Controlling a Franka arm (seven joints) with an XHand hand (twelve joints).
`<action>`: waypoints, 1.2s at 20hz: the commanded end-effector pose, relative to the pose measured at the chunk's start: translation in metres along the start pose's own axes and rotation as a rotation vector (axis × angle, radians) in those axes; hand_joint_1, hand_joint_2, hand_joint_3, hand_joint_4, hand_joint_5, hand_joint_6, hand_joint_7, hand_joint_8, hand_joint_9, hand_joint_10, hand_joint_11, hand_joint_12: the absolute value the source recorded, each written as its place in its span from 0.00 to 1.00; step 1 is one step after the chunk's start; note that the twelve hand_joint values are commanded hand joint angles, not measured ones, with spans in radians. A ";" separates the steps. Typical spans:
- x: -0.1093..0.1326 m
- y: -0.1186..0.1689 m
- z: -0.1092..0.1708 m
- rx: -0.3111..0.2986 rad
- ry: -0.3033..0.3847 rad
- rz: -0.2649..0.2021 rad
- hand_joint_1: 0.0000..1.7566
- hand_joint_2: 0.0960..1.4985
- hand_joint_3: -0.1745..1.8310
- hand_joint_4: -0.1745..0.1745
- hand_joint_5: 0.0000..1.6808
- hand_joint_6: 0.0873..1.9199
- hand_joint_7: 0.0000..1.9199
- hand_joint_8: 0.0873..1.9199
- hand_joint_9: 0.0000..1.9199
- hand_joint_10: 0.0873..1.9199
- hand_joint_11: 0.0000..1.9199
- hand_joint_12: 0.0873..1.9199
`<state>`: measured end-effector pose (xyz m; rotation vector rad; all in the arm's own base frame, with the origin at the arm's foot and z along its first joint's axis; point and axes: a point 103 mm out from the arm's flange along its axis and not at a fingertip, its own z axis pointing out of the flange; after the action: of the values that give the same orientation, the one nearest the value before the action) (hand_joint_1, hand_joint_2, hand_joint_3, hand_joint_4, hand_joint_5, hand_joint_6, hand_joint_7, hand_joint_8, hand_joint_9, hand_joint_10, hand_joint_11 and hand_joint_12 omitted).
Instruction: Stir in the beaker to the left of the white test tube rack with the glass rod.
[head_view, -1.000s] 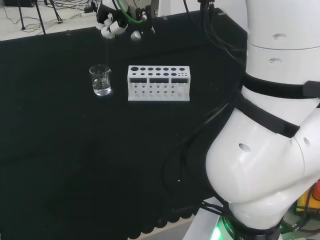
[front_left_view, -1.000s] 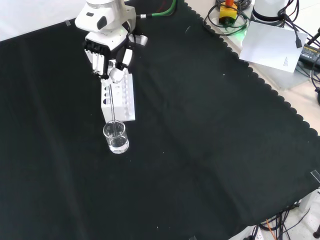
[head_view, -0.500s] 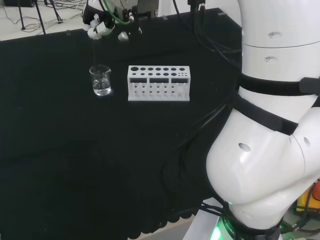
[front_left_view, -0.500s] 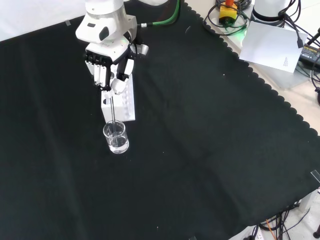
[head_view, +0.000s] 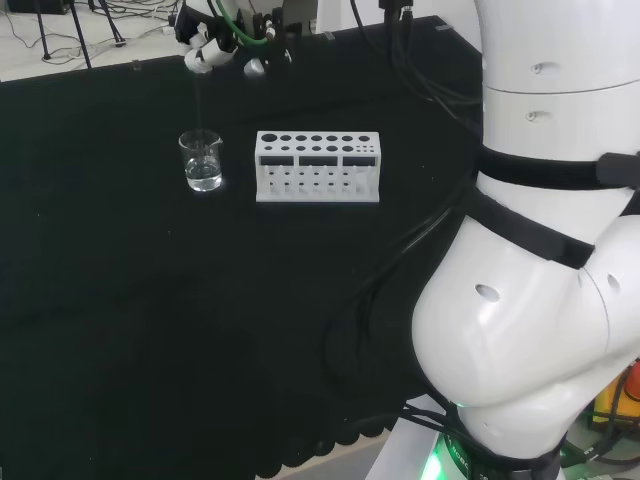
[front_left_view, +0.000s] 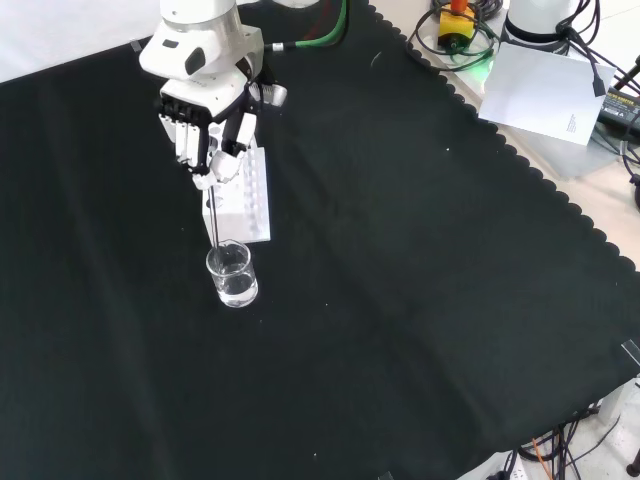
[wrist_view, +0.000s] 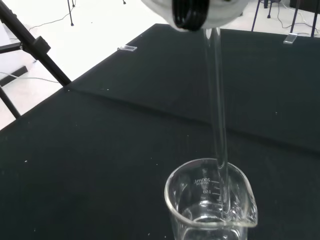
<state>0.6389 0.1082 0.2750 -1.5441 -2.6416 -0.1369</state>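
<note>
Your hand (front_left_view: 205, 125) pinches the glass rod (front_left_view: 214, 222) at its top so it hangs upright above the beaker (front_left_view: 232, 276), tip inside the rim. The beaker stands just beside the white test tube rack (head_view: 318, 166), holding clear liquid.

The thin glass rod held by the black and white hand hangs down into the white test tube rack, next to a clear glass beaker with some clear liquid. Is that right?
Not quite. The thin glass rod, held by the black and white hand, hangs down into the clear glass beaker with some clear liquid, not into the white test tube rack next to it. The wrist view shows the rod passing inside the beaker's rim.
</note>
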 end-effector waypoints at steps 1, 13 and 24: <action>0.006 -0.022 -0.007 0.000 -0.013 0.015 0.74 0.59 0.23 0.00 0.69 0.19 0.58 0.59 0.90 0.36 0.86 0.31; 0.040 -0.008 0.001 0.010 -0.018 -0.041 0.74 0.58 0.24 0.00 0.69 0.19 0.58 0.58 0.90 0.36 0.86 0.31; 0.012 0.002 0.005 0.009 -0.014 -0.033 0.74 0.58 0.24 0.00 0.69 0.19 0.58 0.58 0.90 0.36 0.86 0.31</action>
<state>0.6340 0.1289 0.2734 -1.4947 -2.6830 -0.1202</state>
